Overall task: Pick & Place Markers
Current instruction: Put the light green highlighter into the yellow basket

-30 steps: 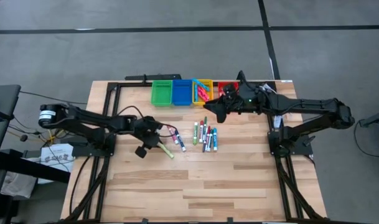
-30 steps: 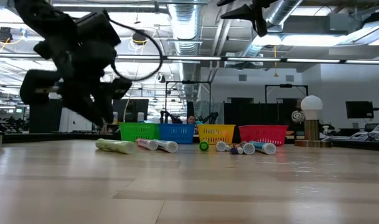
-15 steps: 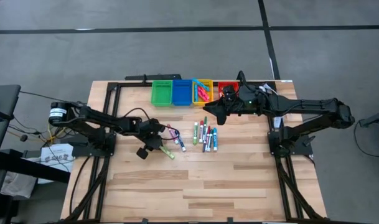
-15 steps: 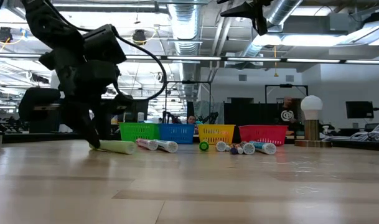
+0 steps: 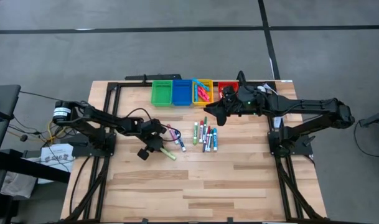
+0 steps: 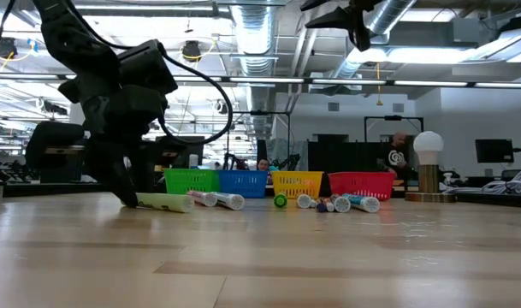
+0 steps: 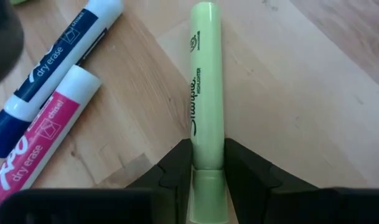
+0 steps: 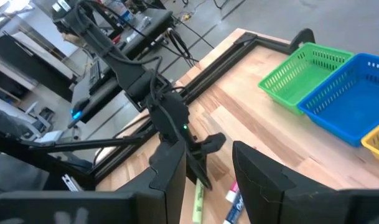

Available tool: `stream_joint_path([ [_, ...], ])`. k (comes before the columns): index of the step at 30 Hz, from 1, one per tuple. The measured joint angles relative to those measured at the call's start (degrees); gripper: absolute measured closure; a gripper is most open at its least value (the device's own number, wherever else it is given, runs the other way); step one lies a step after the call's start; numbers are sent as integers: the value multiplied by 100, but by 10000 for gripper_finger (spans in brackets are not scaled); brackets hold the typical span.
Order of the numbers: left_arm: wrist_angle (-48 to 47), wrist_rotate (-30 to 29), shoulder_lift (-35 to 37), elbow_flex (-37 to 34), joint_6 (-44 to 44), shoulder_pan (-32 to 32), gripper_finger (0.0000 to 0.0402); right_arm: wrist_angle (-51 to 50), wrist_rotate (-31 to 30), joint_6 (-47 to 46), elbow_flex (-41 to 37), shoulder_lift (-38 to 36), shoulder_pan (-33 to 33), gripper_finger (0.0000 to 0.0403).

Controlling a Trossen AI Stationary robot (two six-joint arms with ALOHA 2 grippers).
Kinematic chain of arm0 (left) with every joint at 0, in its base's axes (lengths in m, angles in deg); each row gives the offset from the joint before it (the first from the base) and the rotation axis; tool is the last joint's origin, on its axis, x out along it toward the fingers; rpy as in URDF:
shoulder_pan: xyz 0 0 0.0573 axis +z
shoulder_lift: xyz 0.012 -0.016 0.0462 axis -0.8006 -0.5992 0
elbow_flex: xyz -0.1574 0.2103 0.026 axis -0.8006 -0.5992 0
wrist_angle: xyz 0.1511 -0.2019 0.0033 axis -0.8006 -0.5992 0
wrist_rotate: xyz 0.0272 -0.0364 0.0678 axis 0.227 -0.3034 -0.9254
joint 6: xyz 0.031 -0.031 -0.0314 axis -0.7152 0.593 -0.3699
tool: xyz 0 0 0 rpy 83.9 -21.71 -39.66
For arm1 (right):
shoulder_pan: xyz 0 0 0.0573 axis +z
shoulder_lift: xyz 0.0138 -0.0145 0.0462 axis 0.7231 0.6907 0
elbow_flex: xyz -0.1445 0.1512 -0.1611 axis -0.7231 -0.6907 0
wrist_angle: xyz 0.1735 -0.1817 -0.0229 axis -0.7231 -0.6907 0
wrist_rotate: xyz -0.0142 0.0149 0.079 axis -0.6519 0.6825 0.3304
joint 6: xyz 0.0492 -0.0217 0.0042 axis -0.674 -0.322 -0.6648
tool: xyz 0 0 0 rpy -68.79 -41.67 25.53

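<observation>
On the wooden table point(image 5: 195, 180), the left gripper point(image 7: 207, 163) has come down since a second ago and now clamps the pale green highlighter point(image 7: 205, 93) lying on the wood, left of the loose cluster of markers point(image 5: 205, 137). Four bins stand along the far edge: green point(image 5: 162, 92), blue point(image 5: 182, 91), yellow point(image 5: 203, 91), red point(image 5: 226, 87). The right gripper point(image 8: 209, 171) hovers unchanged near the yellow bin, fingers parted, holding nothing.

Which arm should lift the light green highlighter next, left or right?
Left. The left claw already has its fingers on either side of the light green highlighter lying on the table. The right claw hovers near the yellow bin, away from it.
</observation>
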Motion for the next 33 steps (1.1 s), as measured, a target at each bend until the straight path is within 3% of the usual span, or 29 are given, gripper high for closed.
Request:
stream_joint_path([
  [10, 88, 80, 42, -11, -2, 0, 312, -240, -15, 2, 0, 0, 26, 280],
  [16, 32, 36, 415, -46, -7, -11, 312, -445, -173, 0, 0, 0, 111, 280],
  [25, 247, -429, 954, -35, -20, 163, 312, -577, -419, -8, 0, 0, 316, 280],
  [33, 1602, -606, 1404, -27, 871, 896, 312, -589, -415, -10, -1, 0, 405, 280],
])
